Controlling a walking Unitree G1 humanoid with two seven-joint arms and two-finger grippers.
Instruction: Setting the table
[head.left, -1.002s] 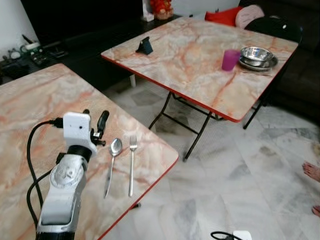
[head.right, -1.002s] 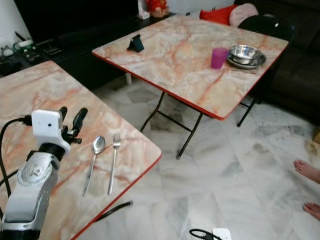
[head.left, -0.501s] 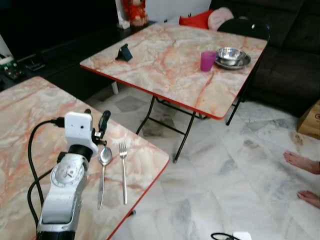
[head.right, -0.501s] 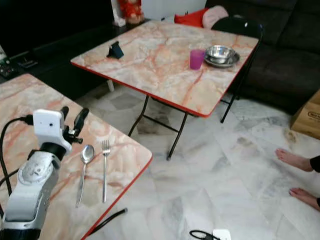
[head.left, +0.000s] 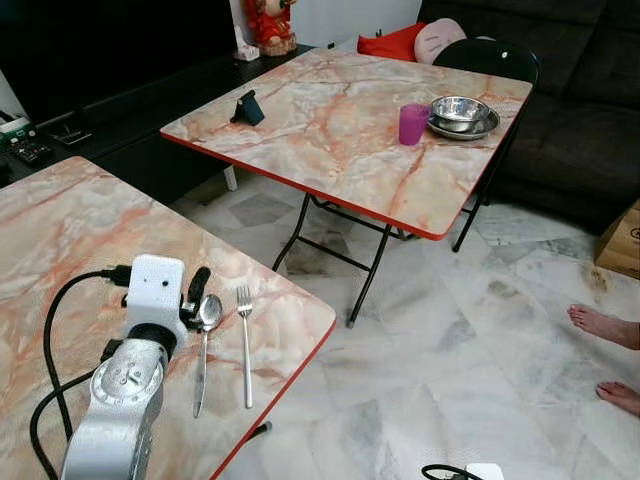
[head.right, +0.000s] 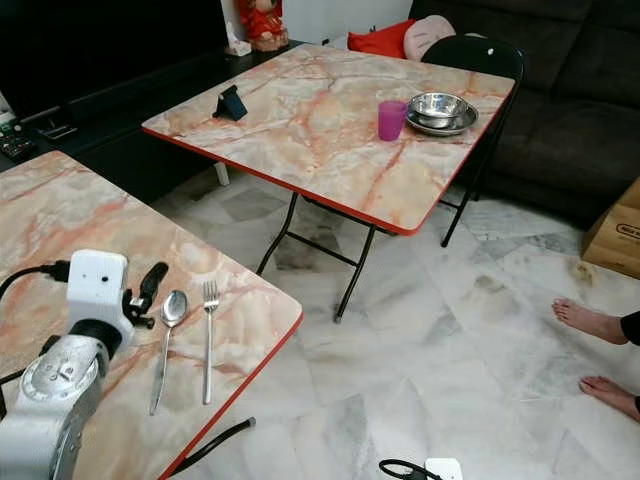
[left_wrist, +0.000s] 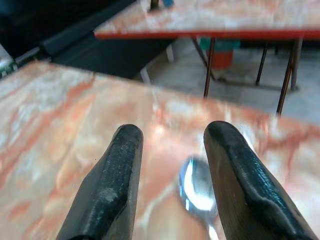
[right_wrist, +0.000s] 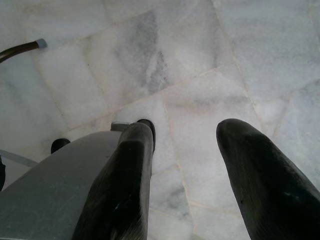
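The left gripper (left_wrist: 170, 165) hovers low over the near counter (head.left: 60, 230), its two black fingers spread and empty, with the bowl of the spoon (head.left: 204, 322) lying just beside the inner face of one finger (left_wrist: 235, 175). The spoon rests flat with its handle running back toward the robot, and the fork (head.left: 244, 340) lies parallel just beside it, apart from it and near the counter's red edge. If the step in hand is taking up the spoon, the fingers would best straddle the handle rather than the bowl and close squarely, so that the fork is not nudged toward the edge. The right gripper (right_wrist: 185, 165) hangs idle over the marble floor, fingers apart. On the far counter (head.left: 330, 110) stand a purple cup (head.left: 412, 123), stacked steel bowls (head.left: 460, 112) and a small phone stand (head.left: 247, 106); open floor separates the two counters. A person's bare feet (head.left: 605, 325) rest on the floor well to the right, and a black chair (head.left: 490, 55) stands behind the far counter.
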